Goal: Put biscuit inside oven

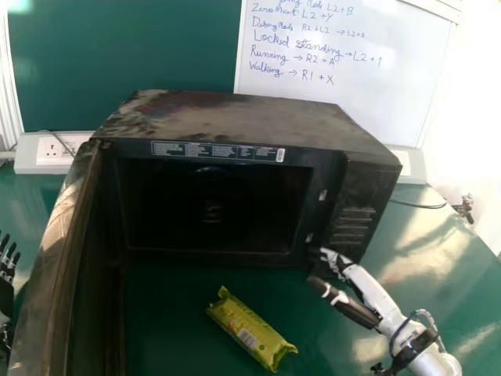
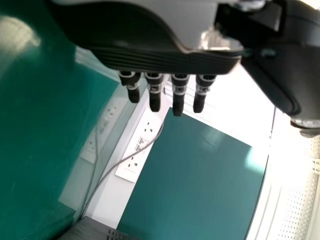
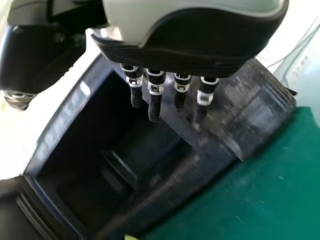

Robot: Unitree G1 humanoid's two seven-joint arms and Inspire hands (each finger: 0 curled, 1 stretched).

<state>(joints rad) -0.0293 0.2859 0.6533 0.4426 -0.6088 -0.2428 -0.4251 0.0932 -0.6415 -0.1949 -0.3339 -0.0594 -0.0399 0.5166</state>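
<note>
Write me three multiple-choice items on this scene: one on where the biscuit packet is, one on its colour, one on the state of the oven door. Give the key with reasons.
1. Where does the biscuit packet lie relative to the oven?
A) inside it
B) on top of it
C) on the table in front of it

2. What is the packet's main colour?
A) red
B) yellow-green
C) blue

3. How does the oven door stand?
A) shut
B) ajar by a narrow crack
C) wide open

Key:
1. C: the head view shows the packet on the green tabletop, before the oven's opening.
2. B: its wrapper is yellow-green over nearly all of its face.
3. C: the door is swung out toward the robot on the left, and the dark cavity is exposed.
</note>
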